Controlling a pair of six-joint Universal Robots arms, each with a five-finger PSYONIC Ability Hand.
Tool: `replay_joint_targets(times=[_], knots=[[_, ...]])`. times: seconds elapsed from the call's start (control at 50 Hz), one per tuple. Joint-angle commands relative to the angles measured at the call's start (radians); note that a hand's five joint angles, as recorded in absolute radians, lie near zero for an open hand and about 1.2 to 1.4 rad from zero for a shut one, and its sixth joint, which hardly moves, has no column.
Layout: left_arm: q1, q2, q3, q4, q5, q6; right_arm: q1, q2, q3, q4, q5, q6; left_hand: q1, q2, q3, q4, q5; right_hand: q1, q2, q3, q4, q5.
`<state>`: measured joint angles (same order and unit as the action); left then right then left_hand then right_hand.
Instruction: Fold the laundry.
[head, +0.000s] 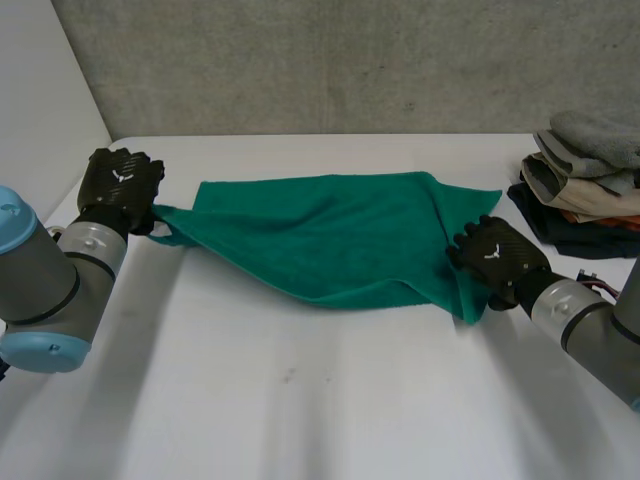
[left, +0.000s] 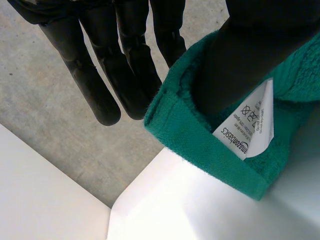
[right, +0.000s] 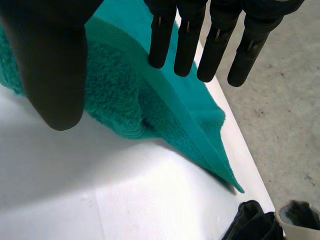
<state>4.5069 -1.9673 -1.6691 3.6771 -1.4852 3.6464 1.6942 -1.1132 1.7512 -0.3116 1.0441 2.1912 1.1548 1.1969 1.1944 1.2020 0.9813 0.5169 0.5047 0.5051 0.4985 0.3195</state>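
We hold the green towel (head: 340, 235) stretched between both hands, its middle and lower edge resting on the white surface (head: 300, 400). Our left hand (head: 122, 185) has one corner, the one with the white label (left: 247, 125), pinched between its thumb (left: 235, 60) and its straight fingers (left: 100, 90). Our right hand (head: 495, 255) grips the opposite end, the cloth running up between its thumb (right: 50, 65) and straight fingers (right: 187, 40), with a loose corner hanging below the grip.

We judge the left hold to be the weak point. Only the hem at the corner sits under the thumb, so a harder pull could draw it free and drop that end. The right hand seems to hold in from the corner, not at it, so the edges may not line up and the fold may come out skewed. The resting middle could also drag and bunch if we move it unevenly. A wide swing of the right arm could knock the stack of clothes (head: 585, 185) near it.

As for containers, that other laundry lies in no basket or bin; it is piled straight on the surface at the far right edge.
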Motion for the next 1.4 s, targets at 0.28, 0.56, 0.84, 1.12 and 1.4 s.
replay_joint_targets(times=[0.28, 0.56, 0.84, 1.12, 1.4], knots=[[0.003, 0.008, -0.001, -0.003, -0.001, -0.043, -0.037, -0.050, 0.163, -0.058, -0.171, -0.176, 0.241, 0.199, 0.202, 0.194, 0.240, 0.047, 0.059, 0.058, 0.065, 0.069], [0.003, 0.008, -0.008, -0.003, 0.000, -0.045, -0.033, -0.037, 0.148, -0.096, -0.170, -0.327, 0.241, 0.199, 0.202, 0.194, 0.240, 0.064, 0.076, 0.076, 0.083, 0.087], [0.006, 0.054, -0.015, -0.049, -0.004, -0.042, -0.053, 0.004, 0.126, -0.083, -0.168, -0.321, 0.241, 0.199, 0.202, 0.194, 0.240, 0.879, 0.892, 0.891, 0.898, 0.902], [0.060, 0.456, -0.098, -0.480, 0.003, 0.072, -0.211, -0.482, -0.035, 0.244, 0.180, 0.427, 0.241, 0.199, 0.202, 0.194, 0.240, 0.879, 0.892, 0.891, 0.898, 0.902], [0.095, 0.487, -0.170, -0.681, 0.105, 0.276, -0.257, -0.416, -0.160, 0.597, 0.195, 0.377, 0.241, 0.199, 0.202, 0.194, 0.240, 0.879, 0.892, 0.891, 0.898, 0.902]])
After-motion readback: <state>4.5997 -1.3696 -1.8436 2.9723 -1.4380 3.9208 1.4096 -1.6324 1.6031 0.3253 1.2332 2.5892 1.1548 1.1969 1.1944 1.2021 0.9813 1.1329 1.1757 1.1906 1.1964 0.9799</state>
